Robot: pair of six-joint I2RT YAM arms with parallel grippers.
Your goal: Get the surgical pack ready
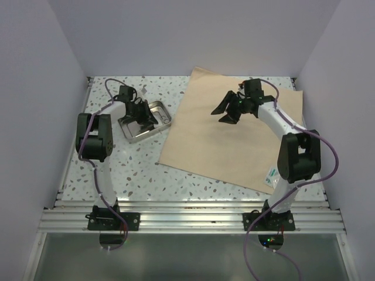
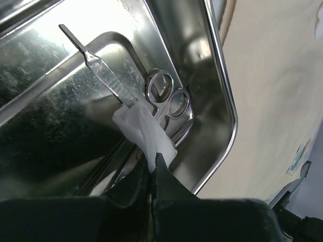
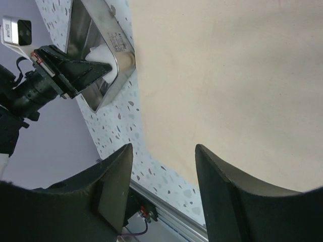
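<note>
A tan wrap sheet (image 1: 234,132) lay flat and unfolded across the right half of a speckled table (image 1: 135,170), one corner pointing toward the back wall. Just beside its left edge sat a small shiny metal tray (image 2: 222,75) holding a scalpel (image 2: 101,68), scissors (image 2: 169,96) and a piece of white gauze (image 2: 144,133). The left gripper (image 2: 153,169) was closed on the gauze, pinching it inside the tray. The right gripper (image 3: 162,151) hung above the sheet, its fingers spread wide.
</note>
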